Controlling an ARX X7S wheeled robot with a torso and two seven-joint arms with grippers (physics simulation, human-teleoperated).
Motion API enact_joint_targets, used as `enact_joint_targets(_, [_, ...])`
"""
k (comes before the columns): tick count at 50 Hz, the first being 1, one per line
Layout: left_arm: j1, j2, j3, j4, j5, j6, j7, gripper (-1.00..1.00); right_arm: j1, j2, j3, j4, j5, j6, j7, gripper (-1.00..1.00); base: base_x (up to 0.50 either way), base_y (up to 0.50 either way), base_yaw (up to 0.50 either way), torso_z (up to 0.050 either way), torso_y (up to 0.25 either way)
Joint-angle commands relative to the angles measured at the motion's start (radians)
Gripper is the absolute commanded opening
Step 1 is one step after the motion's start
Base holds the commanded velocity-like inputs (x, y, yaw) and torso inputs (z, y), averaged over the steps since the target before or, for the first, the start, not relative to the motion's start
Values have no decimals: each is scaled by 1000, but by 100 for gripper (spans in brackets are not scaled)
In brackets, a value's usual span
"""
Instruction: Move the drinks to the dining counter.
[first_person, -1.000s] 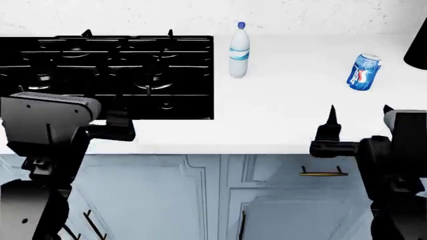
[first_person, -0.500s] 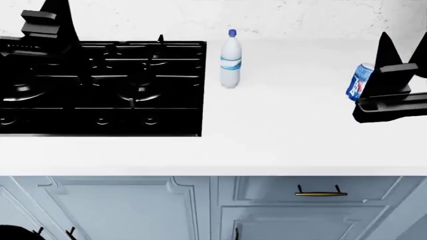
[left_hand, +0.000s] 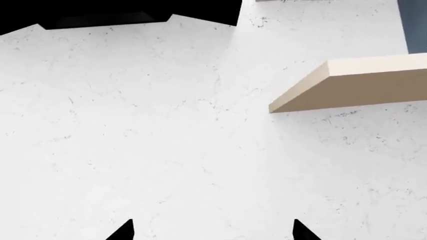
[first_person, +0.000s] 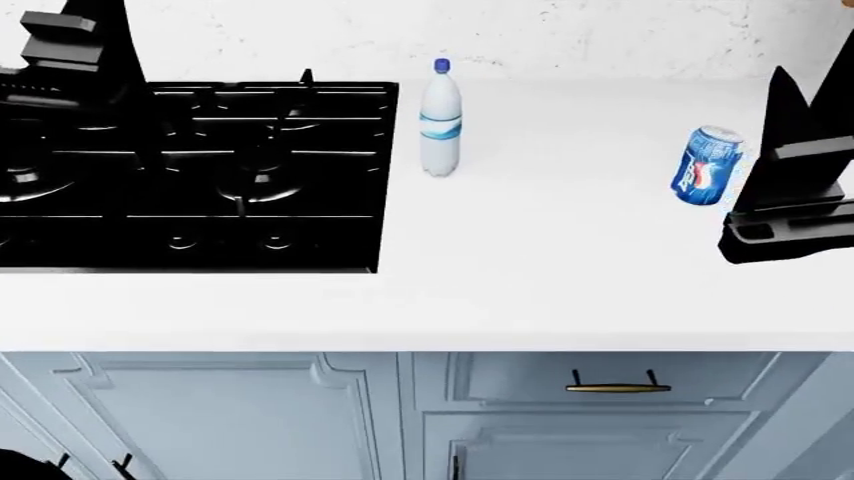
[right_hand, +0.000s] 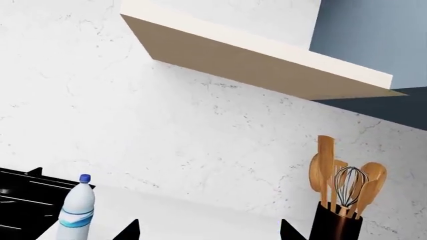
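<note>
On the white worktop, the clear water bottle (first_person: 441, 118) with a blue cap stands upright just right of the stove; it also shows in the right wrist view (right_hand: 77, 211). The blue soda can (first_person: 705, 166) stands further right. My right gripper (first_person: 811, 125) hovers raised just right of the can, apart from it, open and empty (right_hand: 210, 234). Over the stove's far left corner my left gripper (first_person: 80, 40) is raised, open, facing the bare wall (left_hand: 211, 235). The dining counter is out of view.
A black gas stove (first_person: 187, 175) fills the worktop's left half. A black holder with wooden spoons and a whisk (right_hand: 337, 220) stands by the marble wall. A beige shelf (right_hand: 253, 60) hangs above. Pale blue cabinet doors (first_person: 400, 420) lie below the worktop's front edge.
Both arms rose from below the worktop's front edge to above it. The head view shifted, so bottle and can slid left in the picture. The can now shows clear of the right gripper.
</note>
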Motion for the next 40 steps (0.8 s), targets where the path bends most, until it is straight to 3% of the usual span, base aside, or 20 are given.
enact_joint_targets(1, [25, -11, -5, -4, -11, 28, -8, 100, 13, 9, 12, -24, 9, 1, -20, 100, 0, -305, 0, 0, 0])
enact_joint_targets(12, [47, -22, -9, 2, -19, 42, -14, 100, 18, -2, -19, -22, -8, 5, -28, 100, 0, -429, 0, 0, 0])
enact_joint_targets(21, [65, -26, 2, -9, -12, 70, -13, 100, 17, 7, -30, -18, -10, -3, -26, 100, 0, -54, 0, 0, 0])
enact_joint_targets(40, [79, -38, -6, -8, -33, 76, -27, 100, 12, 6, -57, -27, -34, 0, -32, 100, 493, -105, 0, 0, 0])
